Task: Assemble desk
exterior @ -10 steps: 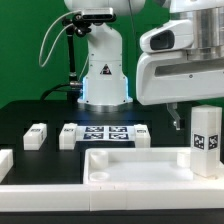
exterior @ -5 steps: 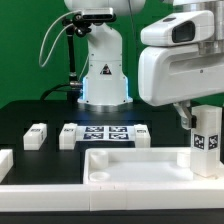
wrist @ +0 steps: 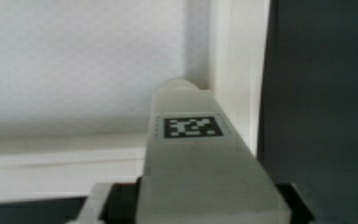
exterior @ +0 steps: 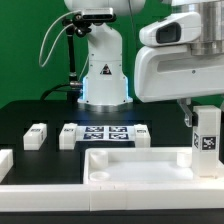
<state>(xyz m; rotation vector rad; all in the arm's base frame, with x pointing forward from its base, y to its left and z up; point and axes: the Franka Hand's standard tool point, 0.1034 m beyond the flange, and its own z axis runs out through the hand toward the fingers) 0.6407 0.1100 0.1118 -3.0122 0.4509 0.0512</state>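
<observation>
The desk slab (exterior: 135,166) is a large white plate with a recessed middle, lying at the front of the black table. A white square leg post (exterior: 207,138) with a tag stands upright over the slab's corner at the exterior view's right. My gripper (exterior: 199,116) is shut on the top of this post. In the wrist view the post (wrist: 201,140) runs out from between my dark fingers (wrist: 123,203), and the slab's rim (wrist: 238,60) lies below it. Another short leg post (exterior: 36,136) lies on the table at the exterior view's left.
The marker board (exterior: 103,134) lies flat behind the slab, in front of the arm's base (exterior: 103,85). A low white rail (exterior: 60,196) runs along the front edge, and another rail piece (exterior: 5,161) sits at the exterior view's left.
My gripper has shifted toward the exterior view's right and closed on the upright leg post. The post has turned in place.
</observation>
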